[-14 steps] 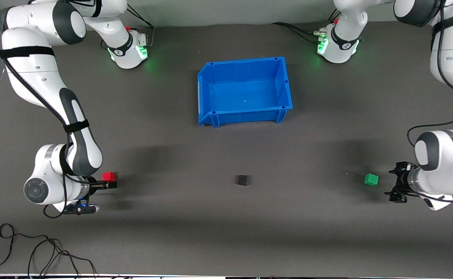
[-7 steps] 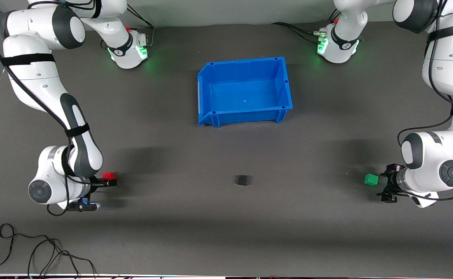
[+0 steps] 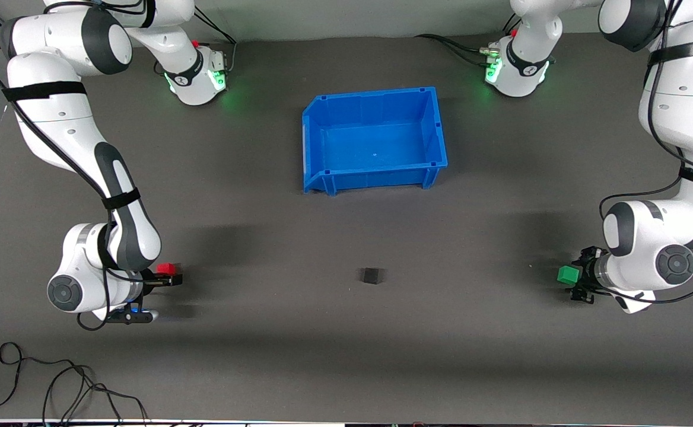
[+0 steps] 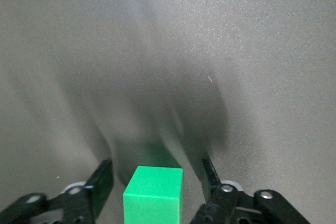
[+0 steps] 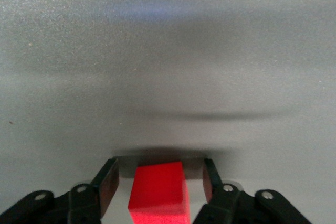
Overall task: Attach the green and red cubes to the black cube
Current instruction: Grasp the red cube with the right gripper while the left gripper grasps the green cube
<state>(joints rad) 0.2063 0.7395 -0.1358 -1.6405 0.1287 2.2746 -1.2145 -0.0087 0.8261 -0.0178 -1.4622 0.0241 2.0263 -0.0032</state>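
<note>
The right gripper (image 3: 168, 279) sits low at the table surface toward the right arm's end of the table, with the red cube (image 3: 167, 270) lying between its two black fingers (image 5: 107, 182). In the right wrist view a narrow gap shows on each side of the red cube (image 5: 158, 190), so the fingers flank it without clearly pressing on it; the gripper is parted around the cube, not yet clamped. The left gripper (image 3: 579, 277) is likewise down at the table toward the left arm's end, and the green cube (image 3: 568, 274) sits just at its fingertips. In the left wrist view the green cube (image 4: 153, 195) stands between the left gripper's (image 4: 157, 182) fingers (image 4: 102, 182), again with open space on both sides, so this gripper too is spread around its cube and not gripping it. Both cubes rest on the dark grey table (image 3: 346, 356). The black cube (image 3: 371, 276) lies alone on the table about midway between the two grippers, well apart from each, and at about the same nearness to the front camera as the red and green cubes. A blue bin (image 3: 435, 127) stands farther from the front camera than the black cube, near the middle of the table. A loose black cable (image 3: 56, 385) curls on the table at the edge nearest the front camera, toward the right arm's end.
</note>
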